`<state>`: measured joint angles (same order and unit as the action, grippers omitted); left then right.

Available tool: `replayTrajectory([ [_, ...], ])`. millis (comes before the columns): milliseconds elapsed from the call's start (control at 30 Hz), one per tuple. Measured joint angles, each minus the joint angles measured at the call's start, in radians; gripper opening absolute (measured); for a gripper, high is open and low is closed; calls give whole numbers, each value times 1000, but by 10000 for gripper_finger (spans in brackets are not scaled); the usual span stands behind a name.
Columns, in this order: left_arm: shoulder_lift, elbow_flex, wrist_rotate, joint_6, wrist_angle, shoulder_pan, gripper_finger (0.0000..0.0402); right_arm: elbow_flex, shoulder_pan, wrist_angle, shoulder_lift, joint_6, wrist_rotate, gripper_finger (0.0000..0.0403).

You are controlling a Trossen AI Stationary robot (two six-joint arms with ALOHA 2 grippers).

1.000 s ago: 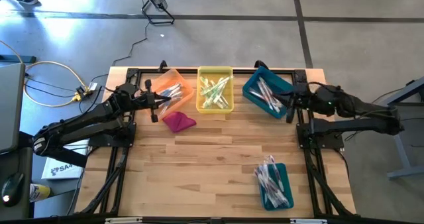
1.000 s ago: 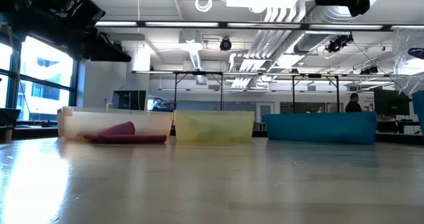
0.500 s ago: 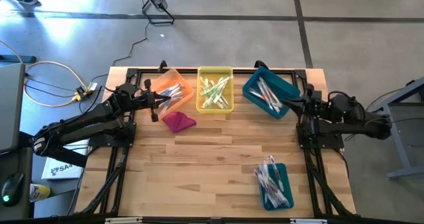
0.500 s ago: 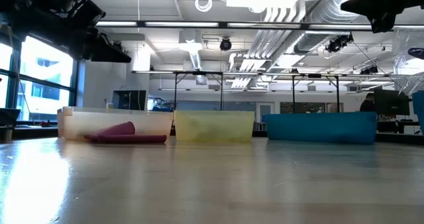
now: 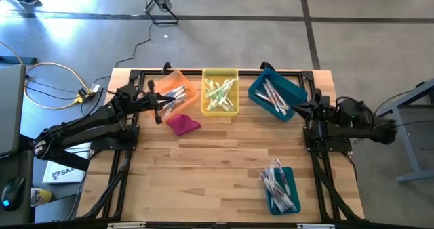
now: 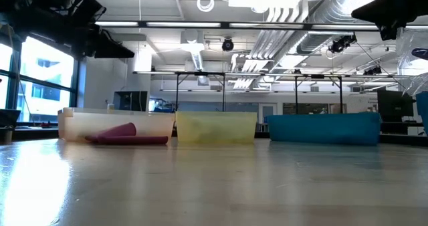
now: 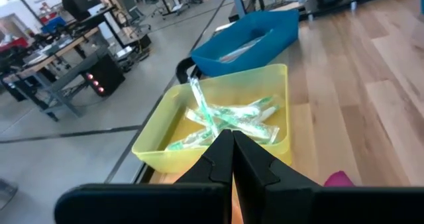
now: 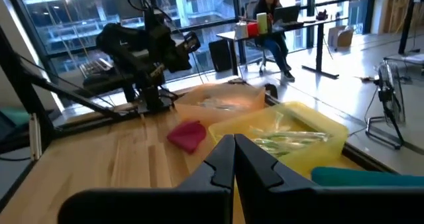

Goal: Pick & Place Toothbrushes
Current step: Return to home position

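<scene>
High view: right gripper (image 5: pixel 299 110) and left gripper (image 5: pixel 158 110) both pinched closed, nothing held.
Nearest toothbrushes (image 5: pixel 272 97) lie slantwise in the teal bin (image 5: pixel 293 89) just ahead of the right fingertips; left ones sit in the orange bin (image 5: pixel 182 74).

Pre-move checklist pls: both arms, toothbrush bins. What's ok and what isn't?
1. Right pincer empty: ok, fingers together, nothing between them.
2. Left pincer empty: ok, shut, nothing held.
3. Right pincer off the top teal bin: cannot tell, its tip sits at the bin's corner in the high view.
4. Left pincer at home: looks not ok, it hangs by the orange bin.
5. Toothbrushes binned: ok, none seen loose on the table.
</scene>
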<state>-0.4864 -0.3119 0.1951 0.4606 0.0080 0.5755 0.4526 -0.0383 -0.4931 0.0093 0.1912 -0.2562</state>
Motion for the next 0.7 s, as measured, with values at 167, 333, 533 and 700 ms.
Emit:
replayTrajectory([
  [167, 0, 0, 31, 3, 1, 0, 0, -71, 0, 74, -2, 19, -2, 2],
  [333, 0, 0, 31, 3, 1, 0, 0, -241, -1, 261, -3, -3, 30, 2],
  [533, 2, 0, 70, 5, 1, 0, 0, -365, -1, 403, -3, -33, 104, 2],
  [700, 8, 0, 87, 5, 1, 0, 0, -406, -1, 429, -2, -46, 138, 2],
])
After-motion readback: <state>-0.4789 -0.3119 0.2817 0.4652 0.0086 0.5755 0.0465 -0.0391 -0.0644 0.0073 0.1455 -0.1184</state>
